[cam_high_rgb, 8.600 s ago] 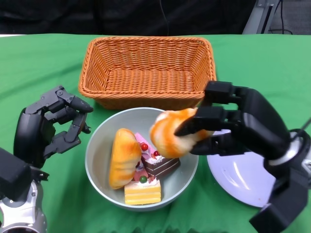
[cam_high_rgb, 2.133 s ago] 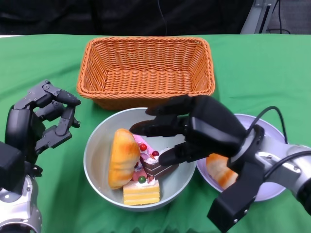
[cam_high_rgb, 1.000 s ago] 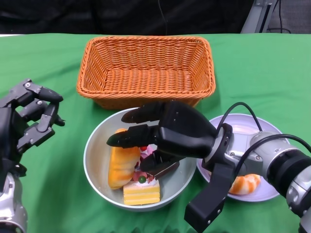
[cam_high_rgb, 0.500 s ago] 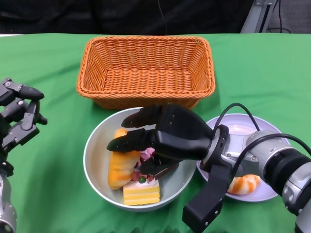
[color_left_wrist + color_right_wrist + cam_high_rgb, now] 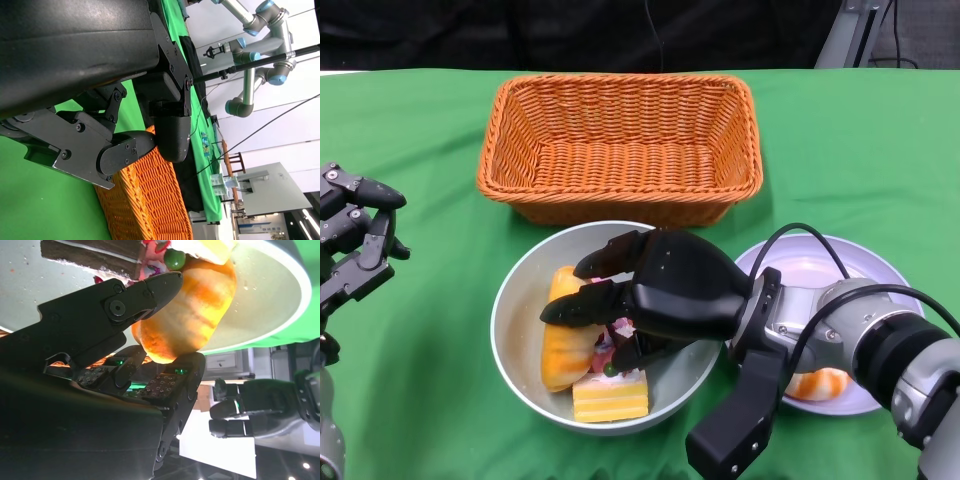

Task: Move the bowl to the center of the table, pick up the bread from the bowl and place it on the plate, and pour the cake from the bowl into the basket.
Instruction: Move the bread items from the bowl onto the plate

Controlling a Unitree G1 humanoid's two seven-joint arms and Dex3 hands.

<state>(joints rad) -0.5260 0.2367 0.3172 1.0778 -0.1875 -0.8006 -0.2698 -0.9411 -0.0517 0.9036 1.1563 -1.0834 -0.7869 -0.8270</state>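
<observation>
Now, from the head view, I see my right hand (image 5: 640, 300) lower in the bowl (image 5: 515, 320) than half a second ago, fingers still open over the bread (image 5: 563, 340) beside the cakes (image 5: 610, 395). Another bread (image 5: 820, 383) lies on the plate (image 5: 820, 265) right of the bowl; the basket (image 5: 620, 145) sits behind. My left hand (image 5: 355, 250) has drifted further left, fingers loosely curled, empty. In the right wrist view, fingers (image 5: 145, 295) touch the bread (image 5: 190, 310). The left wrist view shows curled fingers (image 5: 125, 150) over the basket (image 5: 150, 205).

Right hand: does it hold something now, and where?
The right hand fingers are still open around one end of the bread in the bowl; not held yet.
</observation>
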